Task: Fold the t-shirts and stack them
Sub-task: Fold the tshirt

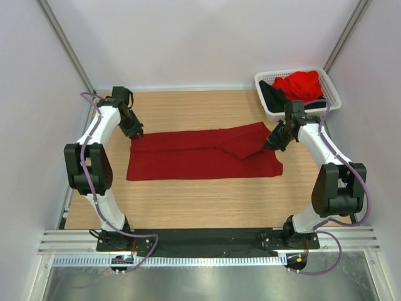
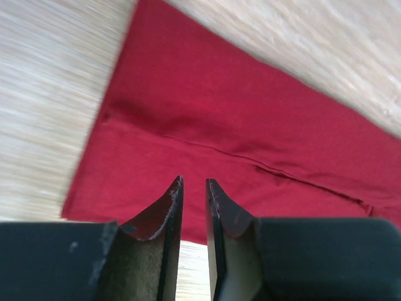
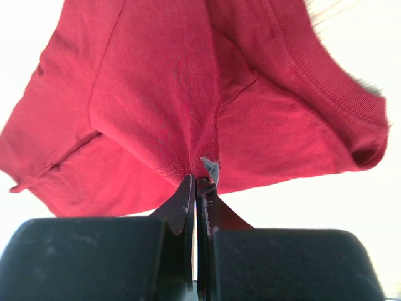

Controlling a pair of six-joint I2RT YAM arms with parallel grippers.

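Although no folded stack shows anywhere on the table [image 1: 188,204], the first garment is partway done. Across the middle of the wood lies the dark crimson t-shirt [image 1: 200,157], flat and already doubled lengthwise into a long band, with a seam line running along it in the left wrist view.

At the band's left end the left gripper [image 1: 135,130] hangs just above the cloth, its jaws a narrow slot apart with nothing between them. At the right end the right gripper [image 1: 274,142] pinches a fold of the shirt near the collar and sleeve, jaws closed tight on the fabric, and a flap there is turned over onto the band.

By my reading, the crosswise folds that would bring this band down to a compact square are not yet made.

Farther back, in the far right corner, the white basket [image 1: 334,94] holds a brighter red t-shirt [image 1: 302,84] and a black t-shirt [image 1: 273,95], both crumpled and unfolded, so two garments and all the stacking remain.
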